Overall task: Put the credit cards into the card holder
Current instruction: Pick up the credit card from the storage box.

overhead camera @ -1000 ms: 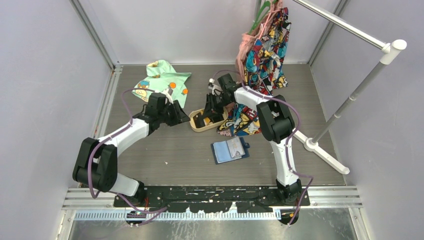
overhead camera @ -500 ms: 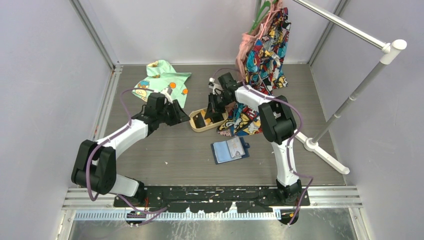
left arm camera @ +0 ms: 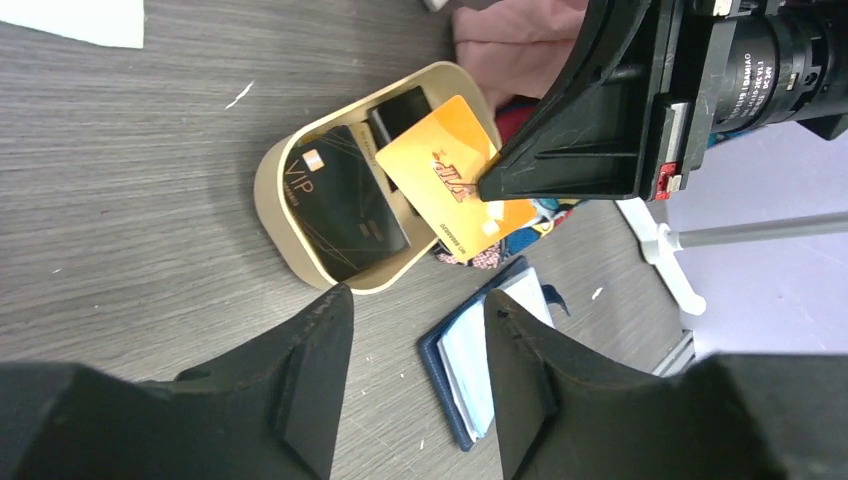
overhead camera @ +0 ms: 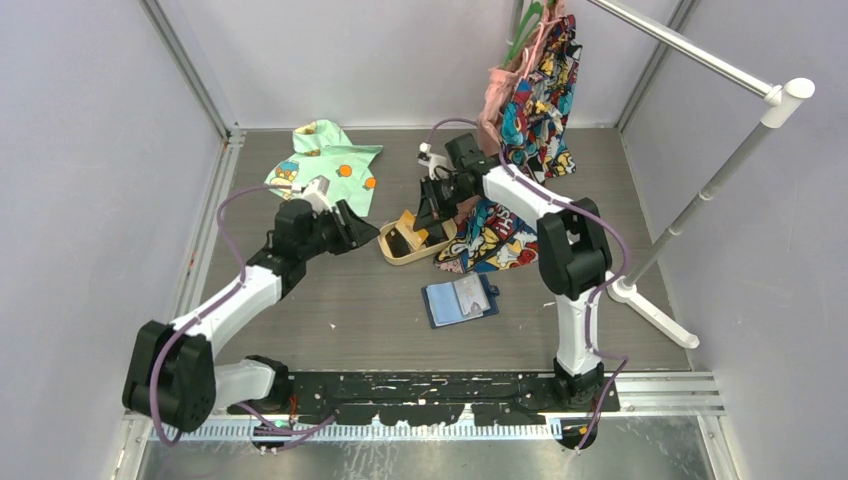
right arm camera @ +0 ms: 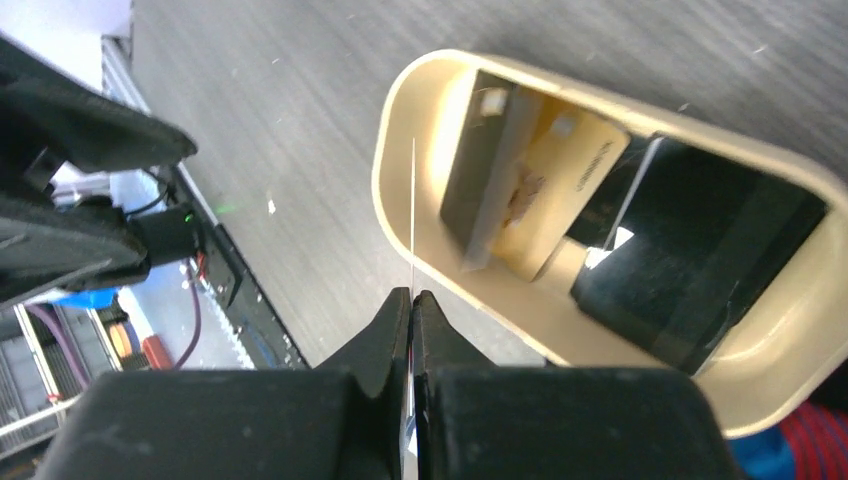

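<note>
A tan oval tray point(overhead camera: 392, 253) holds several credit cards. In the left wrist view a black VIP card point(left arm camera: 343, 204) lies in the tray point(left arm camera: 272, 205). My right gripper point(overhead camera: 427, 218) is shut on an orange-yellow card point(left arm camera: 452, 186) and holds it tilted just above the tray. In the right wrist view this card shows edge-on point(right arm camera: 412, 215) between the shut fingers, over the tray rim point(right arm camera: 392, 190). A pale gold card point(right arm camera: 565, 185) and black cards point(right arm camera: 700, 260) lie inside. The navy card holder point(overhead camera: 459, 300) lies open on the table, pale pockets up. My left gripper point(overhead camera: 352, 228) is open and empty, left of the tray.
A green patterned cloth point(overhead camera: 325, 160) lies at the back left. Colourful comic-print garments point(overhead camera: 535, 100) hang from a rack and spread onto the table beside the tray point(overhead camera: 490, 240). The rack's white foot point(overhead camera: 650, 305) runs along the right side.
My right gripper has risen out of the tray with the orange-yellow card in its grip. My left arm has drawn back a little, and its gripper stays open beside the tray.
</note>
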You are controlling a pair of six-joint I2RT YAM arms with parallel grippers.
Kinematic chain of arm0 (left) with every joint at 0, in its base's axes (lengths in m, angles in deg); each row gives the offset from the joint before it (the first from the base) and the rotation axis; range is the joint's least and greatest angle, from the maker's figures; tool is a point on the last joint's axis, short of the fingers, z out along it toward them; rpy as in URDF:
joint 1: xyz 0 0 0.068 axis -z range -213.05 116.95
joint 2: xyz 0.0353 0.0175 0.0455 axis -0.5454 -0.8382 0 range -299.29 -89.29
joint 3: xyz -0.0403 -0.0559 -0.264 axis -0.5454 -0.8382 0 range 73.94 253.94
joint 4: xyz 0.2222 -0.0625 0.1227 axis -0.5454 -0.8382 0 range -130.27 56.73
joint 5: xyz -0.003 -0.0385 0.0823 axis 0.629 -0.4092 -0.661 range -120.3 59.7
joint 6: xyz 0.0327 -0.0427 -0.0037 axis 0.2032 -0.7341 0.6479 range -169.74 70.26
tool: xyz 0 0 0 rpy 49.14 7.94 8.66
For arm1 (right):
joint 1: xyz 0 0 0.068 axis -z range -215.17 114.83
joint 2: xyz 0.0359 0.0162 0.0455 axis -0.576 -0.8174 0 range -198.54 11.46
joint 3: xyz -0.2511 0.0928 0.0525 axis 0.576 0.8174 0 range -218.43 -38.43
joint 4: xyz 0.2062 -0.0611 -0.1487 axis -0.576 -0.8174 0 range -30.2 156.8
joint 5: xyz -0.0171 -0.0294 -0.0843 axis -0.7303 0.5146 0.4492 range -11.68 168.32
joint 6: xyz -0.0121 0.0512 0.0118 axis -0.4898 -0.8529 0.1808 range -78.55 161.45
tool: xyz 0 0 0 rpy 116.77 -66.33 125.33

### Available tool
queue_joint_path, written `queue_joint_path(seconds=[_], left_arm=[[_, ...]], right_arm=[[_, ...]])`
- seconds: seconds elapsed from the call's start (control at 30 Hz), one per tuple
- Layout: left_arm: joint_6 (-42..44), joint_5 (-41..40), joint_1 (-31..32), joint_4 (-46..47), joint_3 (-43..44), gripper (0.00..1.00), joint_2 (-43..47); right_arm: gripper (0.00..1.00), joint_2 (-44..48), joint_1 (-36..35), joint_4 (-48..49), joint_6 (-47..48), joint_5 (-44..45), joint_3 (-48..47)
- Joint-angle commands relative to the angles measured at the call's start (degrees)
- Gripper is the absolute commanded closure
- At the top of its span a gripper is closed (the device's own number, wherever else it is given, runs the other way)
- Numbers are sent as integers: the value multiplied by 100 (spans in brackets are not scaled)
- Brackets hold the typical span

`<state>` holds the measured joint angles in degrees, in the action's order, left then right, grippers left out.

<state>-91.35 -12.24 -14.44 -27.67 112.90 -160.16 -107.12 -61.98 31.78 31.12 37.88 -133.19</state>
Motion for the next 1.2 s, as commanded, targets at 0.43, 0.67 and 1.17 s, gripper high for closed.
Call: queue_joint_path(seconds=[0.43,0.67,1.17], left_arm=[[-1971,866,-18,5032,-2245,33,1030],[-2141,751,531,6187,-2365,34,734],[-2076,336,1049,5451,-1983,50,1147]], right_arm=[[99,2327,-17,767,269,-1817,1846],[99,2633,-13,1792,-896,-2510,2231],[99,2950,60,3212,-2457,-3081,2362]])
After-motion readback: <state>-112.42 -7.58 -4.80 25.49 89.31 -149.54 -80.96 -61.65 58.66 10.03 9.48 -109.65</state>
